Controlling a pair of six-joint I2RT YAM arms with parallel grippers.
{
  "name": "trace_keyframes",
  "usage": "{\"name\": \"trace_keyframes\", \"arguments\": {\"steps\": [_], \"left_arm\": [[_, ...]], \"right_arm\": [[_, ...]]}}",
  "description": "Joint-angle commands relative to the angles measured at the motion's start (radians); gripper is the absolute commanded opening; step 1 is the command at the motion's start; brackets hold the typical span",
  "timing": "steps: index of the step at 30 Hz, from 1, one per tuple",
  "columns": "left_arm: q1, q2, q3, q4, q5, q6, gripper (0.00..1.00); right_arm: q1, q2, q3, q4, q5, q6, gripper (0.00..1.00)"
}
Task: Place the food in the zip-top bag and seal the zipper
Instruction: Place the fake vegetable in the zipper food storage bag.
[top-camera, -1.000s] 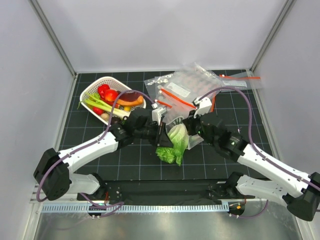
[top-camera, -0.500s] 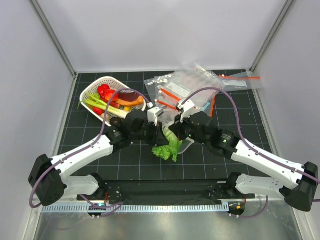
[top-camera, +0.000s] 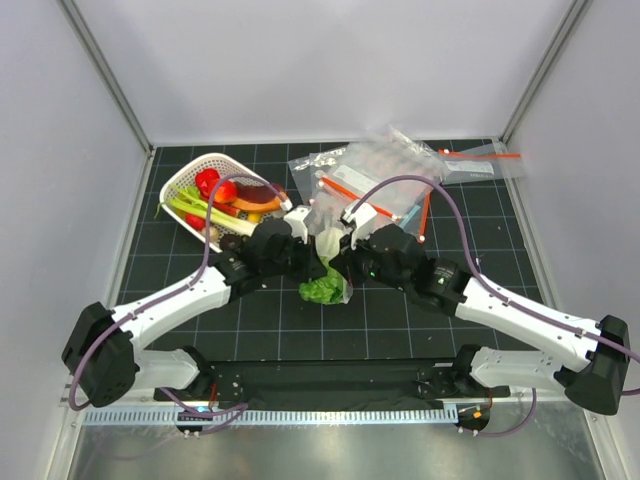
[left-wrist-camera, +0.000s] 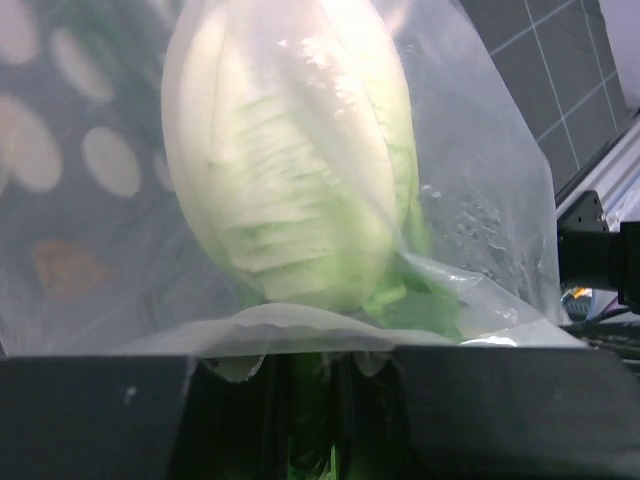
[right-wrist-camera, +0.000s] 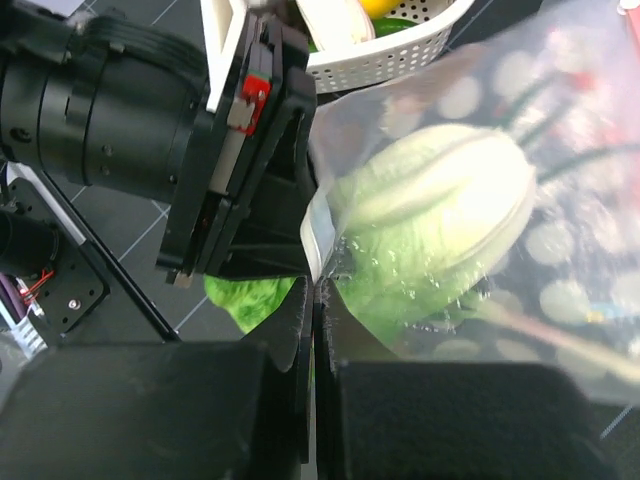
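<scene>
Green lettuce head (left-wrist-camera: 290, 190) lies mostly inside the polka-dot bag (right-wrist-camera: 560, 290). The left gripper (left-wrist-camera: 310, 400) pinches its leafy end, and the right gripper (right-wrist-camera: 312, 340) is closed on the bag's mouth edge.

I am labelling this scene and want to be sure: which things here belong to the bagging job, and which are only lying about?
Belong to the job: lettuce, held by the left gripper; polka-dot bag, pinched by the right gripper.
Only lying about: white basket of toy produce; plain bags with red-orange strips.
</scene>
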Motion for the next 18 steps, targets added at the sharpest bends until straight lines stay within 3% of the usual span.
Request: {"name": "trace_keyframes", "arguments": {"steps": [1, 4, 6, 10, 11, 13, 18], "left_arm": [[0.013, -0.057, 0.006, 0.136, -0.049, -0.007, 0.0], [0.013, -0.11, -0.039, 0.21, -0.014, 0.016, 0.0], [0.013, -0.124, -0.054, 0.233, 0.0, 0.013, 0.06], [0.013, -0.117, -0.045, 0.226, 0.02, 0.014, 0.29], [0.013, -0.111, -0.039, 0.215, 0.028, 0.016, 0.41], [0.012, -0.114, -0.03, 0.193, 0.034, 0.019, 0.54], [0.012, -0.121, -0.033, 0.193, 0.023, 0.021, 0.68]], "right_arm": [[0.008, -0.008, 0.022, 0.009, -0.041, 0.015, 0.01], [0.008, 0.041, 0.048, -0.015, -0.067, 0.014, 0.01], [0.012, 0.063, 0.06, -0.029, -0.092, 0.011, 0.01], [0.025, 0.087, 0.071, -0.029, -0.126, 0.011, 0.01], [0.025, 0.084, 0.071, -0.032, -0.114, 0.012, 0.01], [0.025, 0.066, 0.063, -0.035, -0.028, 0.024, 0.01], [0.025, 0.031, 0.042, -0.019, 0.041, 0.044, 0.01]]}}
